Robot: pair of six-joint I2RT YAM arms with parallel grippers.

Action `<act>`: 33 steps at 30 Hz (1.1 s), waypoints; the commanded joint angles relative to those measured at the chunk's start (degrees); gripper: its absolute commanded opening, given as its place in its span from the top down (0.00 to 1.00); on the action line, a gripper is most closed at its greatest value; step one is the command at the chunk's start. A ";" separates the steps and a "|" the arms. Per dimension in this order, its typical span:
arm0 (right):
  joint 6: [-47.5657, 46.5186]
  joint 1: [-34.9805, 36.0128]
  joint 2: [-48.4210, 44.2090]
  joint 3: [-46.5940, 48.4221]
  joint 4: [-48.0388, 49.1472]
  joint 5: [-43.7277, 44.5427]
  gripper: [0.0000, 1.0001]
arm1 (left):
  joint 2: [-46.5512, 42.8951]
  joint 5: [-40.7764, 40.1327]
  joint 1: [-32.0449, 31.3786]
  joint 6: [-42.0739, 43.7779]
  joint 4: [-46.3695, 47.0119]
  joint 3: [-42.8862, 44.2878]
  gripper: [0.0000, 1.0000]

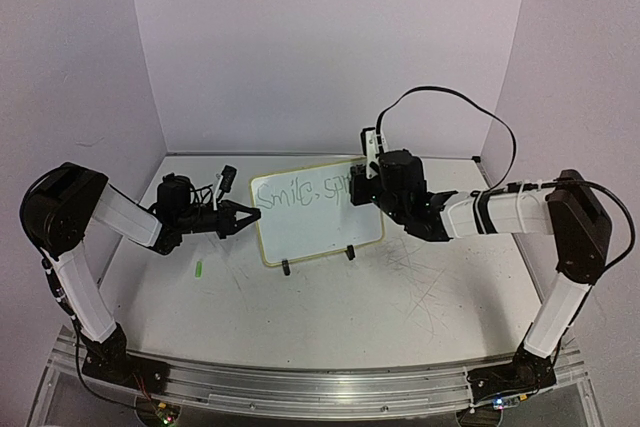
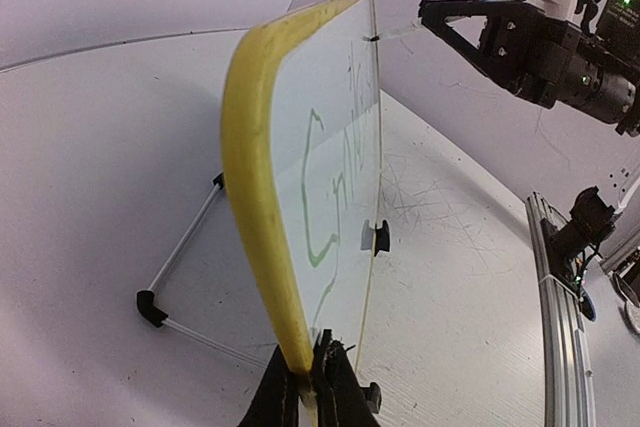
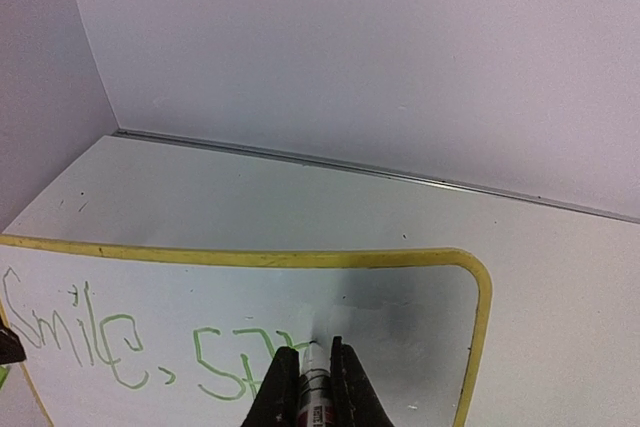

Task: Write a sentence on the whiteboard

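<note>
The whiteboard [image 1: 318,212] stands tilted on two black feet mid-table, yellow-framed. Green writing [image 1: 300,191] on it reads "Smile, spr"; it also shows in the right wrist view [image 3: 150,347] and edge-on in the left wrist view [image 2: 335,197]. My left gripper [image 1: 250,215] is shut on the board's left yellow edge [image 2: 262,197], its jaws pinching the frame at the bottom of the left wrist view [image 2: 308,382]. My right gripper [image 1: 372,190] is shut on a white marker [image 3: 317,387], its tip touching the board just right of the last green letter.
A small green marker cap [image 1: 199,269] lies on the scratched table left of the board. The board's wire stand [image 2: 175,277] props it from behind. Walls enclose the table on three sides. A metal rail [image 1: 300,387] runs along the near edge.
</note>
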 commanded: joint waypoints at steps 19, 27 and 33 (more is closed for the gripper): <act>1.35 -0.89 -1.94 -2.08 1.43 -4.32 1.00 | 0.71 -5.96 0.11 6.45 -5.57 -0.44 1.00; 1.62 -1.00 -0.80 -1.40 0.58 -1.25 1.00 | 0.86 -5.79 0.14 6.45 -5.59 -0.30 1.00; 1.40 -1.00 -1.14 -1.40 0.37 2.33 1.00 | 0.86 -5.78 0.13 6.36 -5.58 -0.29 1.00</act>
